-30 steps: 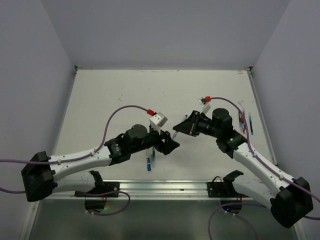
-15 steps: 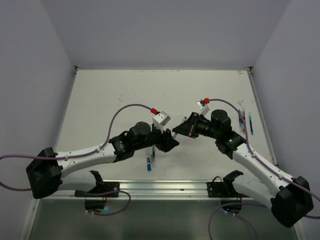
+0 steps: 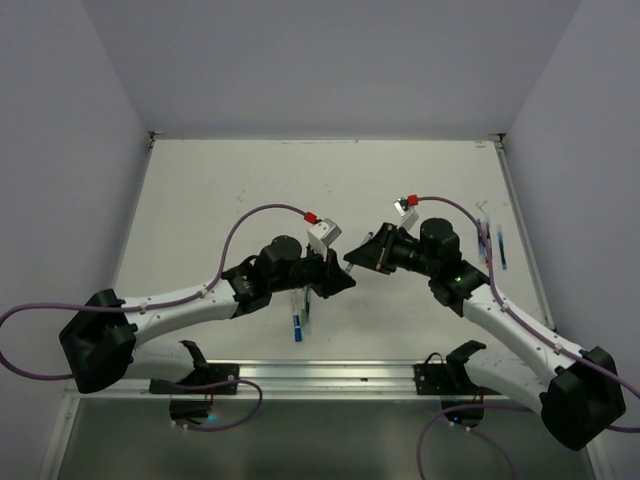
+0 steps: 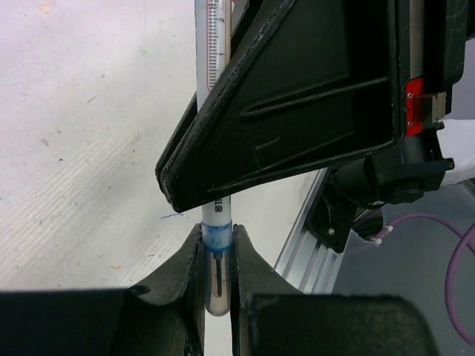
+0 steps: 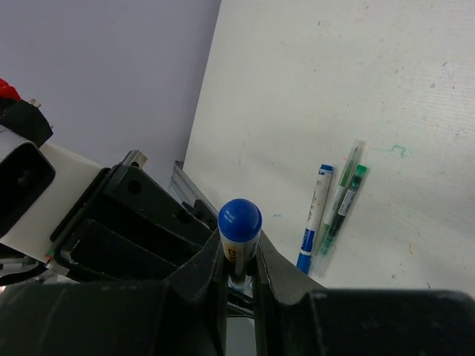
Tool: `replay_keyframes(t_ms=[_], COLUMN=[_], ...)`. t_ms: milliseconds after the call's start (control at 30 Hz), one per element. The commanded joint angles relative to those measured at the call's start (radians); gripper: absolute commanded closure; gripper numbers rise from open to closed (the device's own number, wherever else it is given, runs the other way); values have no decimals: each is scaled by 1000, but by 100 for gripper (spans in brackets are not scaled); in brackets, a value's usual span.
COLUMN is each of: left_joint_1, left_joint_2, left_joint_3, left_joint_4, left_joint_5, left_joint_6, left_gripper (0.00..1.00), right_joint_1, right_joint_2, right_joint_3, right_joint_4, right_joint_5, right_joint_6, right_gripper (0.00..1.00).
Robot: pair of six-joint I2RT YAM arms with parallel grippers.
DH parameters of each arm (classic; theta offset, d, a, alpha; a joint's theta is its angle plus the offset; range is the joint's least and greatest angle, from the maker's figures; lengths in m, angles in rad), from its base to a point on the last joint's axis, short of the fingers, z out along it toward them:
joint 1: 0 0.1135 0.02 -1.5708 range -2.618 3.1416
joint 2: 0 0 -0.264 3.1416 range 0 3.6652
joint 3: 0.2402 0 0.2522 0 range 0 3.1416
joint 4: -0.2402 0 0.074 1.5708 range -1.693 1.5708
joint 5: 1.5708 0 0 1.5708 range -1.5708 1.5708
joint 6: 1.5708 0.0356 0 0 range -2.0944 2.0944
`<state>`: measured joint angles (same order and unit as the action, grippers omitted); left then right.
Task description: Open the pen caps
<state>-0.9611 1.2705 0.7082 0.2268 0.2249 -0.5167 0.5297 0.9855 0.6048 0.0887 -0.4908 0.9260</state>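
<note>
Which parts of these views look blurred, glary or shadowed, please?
Left wrist view: the left tool is dark and soft at the bottom, the held pen sharp, with a sheen on its rounded tip. Right wrist view: a soft highlight on the pen's blue end; the loose pens beyond are crisp. Top external view: even light, faint shadows.
</note>
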Motion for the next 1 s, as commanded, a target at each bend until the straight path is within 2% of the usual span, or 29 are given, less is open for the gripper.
replay_keyframes(t_ms=[0, 33, 133, 267, 467, 500, 567, 700, 967], left_joint_1=[1, -1, -21, -73, -80, -82, -84, -80, -82], left_joint_2=[12, 1, -32, -121, -239, -253, -292, -336, -381], left_joint_3=[-8, -31, -142, -252, -371, -387, -398, -403, -435], left_joint_4=[123, 210, 372, 379, 401, 402, 373, 335, 338], left_joint_5=[151, 209, 240, 165, 122, 123, 108, 103, 148], left_joint_6=[-46, -95, -184, -224, -259, -252, -246, -229, -244], left_gripper=[100, 100, 100, 100, 100, 100, 100, 100, 100], right_joint_1=[10, 9, 9, 1, -69, -80, -105, -120, -230], right_joint_2=[27, 38, 87, 149, 260, 269, 298, 326, 347], right_joint_3=[27, 29, 39, 108, 181, 168, 144, 136, 158], right_joint_4=[84, 101, 176, 227, 258, 329, 419, 434, 451], right_joint_5=[18, 33, 70, 126, 91, 77, 34, 5, -92], right_joint_6=[-19, -35, -36, -35, 40, 69, 140, 158, 157], right_gripper=[100, 100, 100, 100, 100, 100, 100, 100, 100])
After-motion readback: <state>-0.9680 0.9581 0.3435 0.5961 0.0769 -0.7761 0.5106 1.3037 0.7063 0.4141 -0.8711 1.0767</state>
